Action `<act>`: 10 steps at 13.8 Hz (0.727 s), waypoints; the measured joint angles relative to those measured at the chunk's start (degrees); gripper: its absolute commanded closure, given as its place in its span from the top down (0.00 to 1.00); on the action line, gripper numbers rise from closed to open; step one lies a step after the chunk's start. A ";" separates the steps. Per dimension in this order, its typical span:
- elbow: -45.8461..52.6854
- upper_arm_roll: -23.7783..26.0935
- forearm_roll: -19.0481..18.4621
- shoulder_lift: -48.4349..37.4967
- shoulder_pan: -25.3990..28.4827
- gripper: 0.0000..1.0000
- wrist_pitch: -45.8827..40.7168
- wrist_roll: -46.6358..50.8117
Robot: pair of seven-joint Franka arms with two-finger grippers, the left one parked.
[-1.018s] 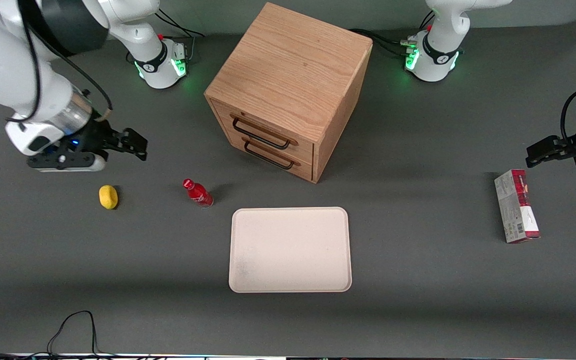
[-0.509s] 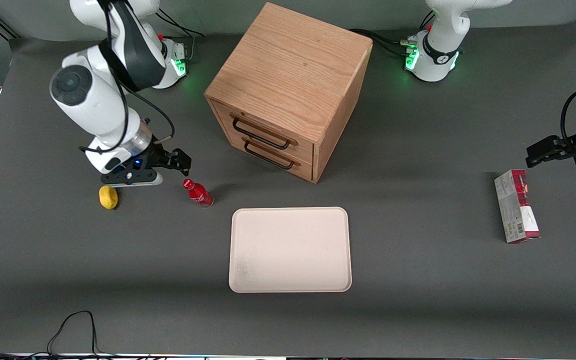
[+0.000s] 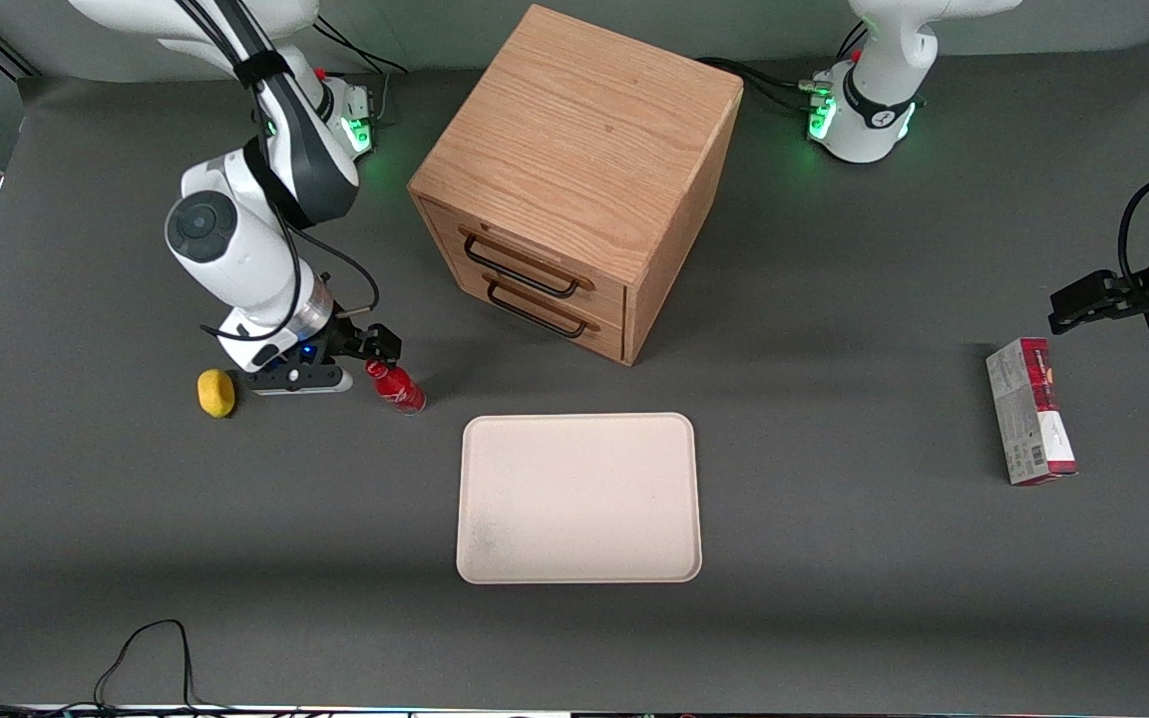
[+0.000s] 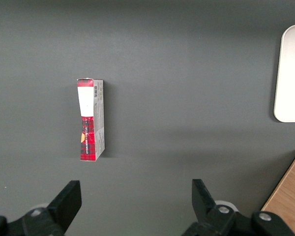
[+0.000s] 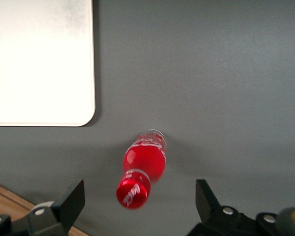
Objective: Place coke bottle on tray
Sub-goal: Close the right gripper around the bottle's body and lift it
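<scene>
Over the last second the right arm came down almost straight until its gripper [image 3: 382,349] hung just above the coke bottle [image 3: 397,388]. That shift suggested the reach was nearly done and the grasp came next; nothing had been lifted yet.

The arm was folded, its wrist pointing down at the table, with the lemon just beside the gripper body. In the wrist view the fingers [image 5: 69,201] stood spread wide, holding nothing, and the coke bottle [image 5: 140,169] stood upright on the table between their lines, cap toward the camera. The tray [image 3: 579,498] lay bare, near the gripper and nearer the front camera. The wooden cabinet [image 3: 574,179] stood close by.
</scene>
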 measured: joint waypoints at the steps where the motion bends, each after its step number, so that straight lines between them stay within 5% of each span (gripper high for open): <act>1: -0.01 0.13 0.00 1.00 0.01 1.00 1.14 0.00; 3: 0.00 0.36 0.00 2.81 0.01 0.99 3.17 0.00; 10: -0.06 0.77 -0.24 4.10 0.01 0.67 2.44 -0.01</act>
